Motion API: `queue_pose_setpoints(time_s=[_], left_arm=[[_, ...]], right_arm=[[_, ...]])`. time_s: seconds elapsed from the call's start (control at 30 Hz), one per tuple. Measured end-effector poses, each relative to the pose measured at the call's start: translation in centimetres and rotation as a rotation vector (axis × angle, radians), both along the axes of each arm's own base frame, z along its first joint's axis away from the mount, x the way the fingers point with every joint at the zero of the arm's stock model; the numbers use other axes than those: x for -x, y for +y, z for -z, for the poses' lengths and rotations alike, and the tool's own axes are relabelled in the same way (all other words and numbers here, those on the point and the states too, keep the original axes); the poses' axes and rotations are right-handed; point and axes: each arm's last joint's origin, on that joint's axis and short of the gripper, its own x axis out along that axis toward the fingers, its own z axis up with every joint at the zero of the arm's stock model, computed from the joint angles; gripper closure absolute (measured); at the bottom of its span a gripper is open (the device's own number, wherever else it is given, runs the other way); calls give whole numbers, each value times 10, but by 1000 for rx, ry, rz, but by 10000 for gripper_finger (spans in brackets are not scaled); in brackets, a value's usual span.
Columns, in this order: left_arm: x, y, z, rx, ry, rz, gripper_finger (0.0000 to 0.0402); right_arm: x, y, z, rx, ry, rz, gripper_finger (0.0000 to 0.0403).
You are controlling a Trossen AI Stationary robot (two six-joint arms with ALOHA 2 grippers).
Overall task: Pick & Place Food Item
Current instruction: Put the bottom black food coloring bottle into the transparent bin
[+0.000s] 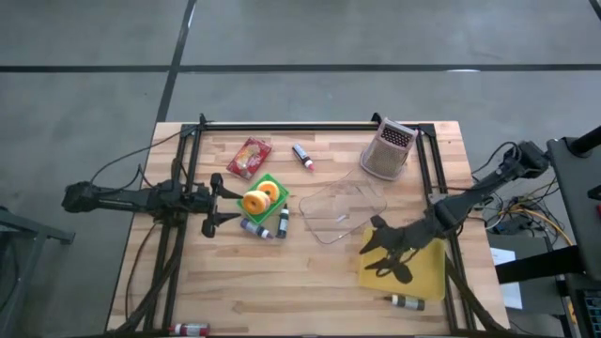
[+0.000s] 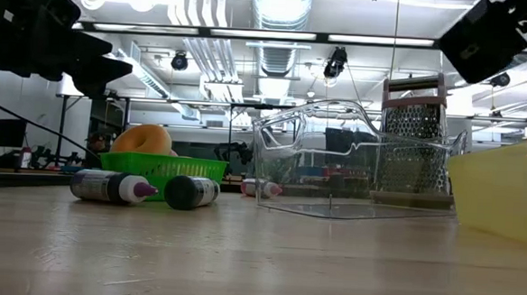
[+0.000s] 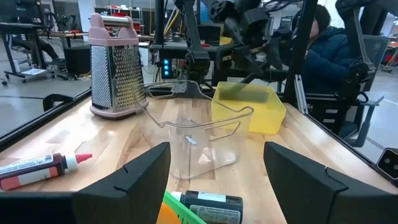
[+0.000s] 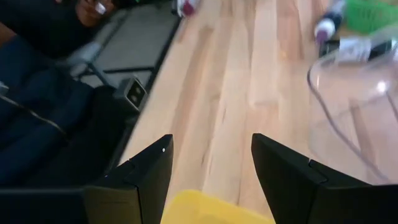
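Observation:
Two orange donuts (image 1: pixel 261 198) lie in a green basket (image 1: pixel 274 184) at the table's middle left; one also shows in the low view (image 2: pixel 143 139). My left gripper (image 1: pixel 225 204) is open and empty just left of the basket, pointing at it; the left wrist view (image 3: pixel 214 180) shows the basket's edge (image 3: pixel 180 210) between the fingers. A clear plastic container (image 1: pixel 343 211) stands empty at the middle. My right gripper (image 1: pixel 372 242) is open and empty above the left edge of a yellow container (image 1: pixel 418 268), which also shows in the right wrist view (image 4: pixel 211 210).
A metal grater (image 1: pixel 387 150), a red food packet (image 1: pixel 249 157) and a small tube (image 1: pixel 302 155) lie toward the far edge. Small bottles lie by the basket (image 1: pixel 255 228) and near the front edge (image 1: pixel 407 301). A person in dark clothes (image 3: pixel 333 43) sits beyond the table's front edge, toward the right.

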Motion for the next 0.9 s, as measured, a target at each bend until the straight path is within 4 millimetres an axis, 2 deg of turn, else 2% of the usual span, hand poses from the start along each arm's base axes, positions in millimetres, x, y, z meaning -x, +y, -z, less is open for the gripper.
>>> queue_pose_setpoints(time_s=[0.3,0.57,0.73,0.9], left_arm=[[0,0,1,11,9,-1,140],[0,0,2,14,22,-3,140],[0,0,3,21,31,-5,140],[0,0,3,25,33,-5,140]], right_arm=[[-9,29,16,-37,196,44,188],[-13,63,16,-26,404,87,188],[-15,93,8,-31,503,106,188],[-14,125,-13,-41,588,139,188]])
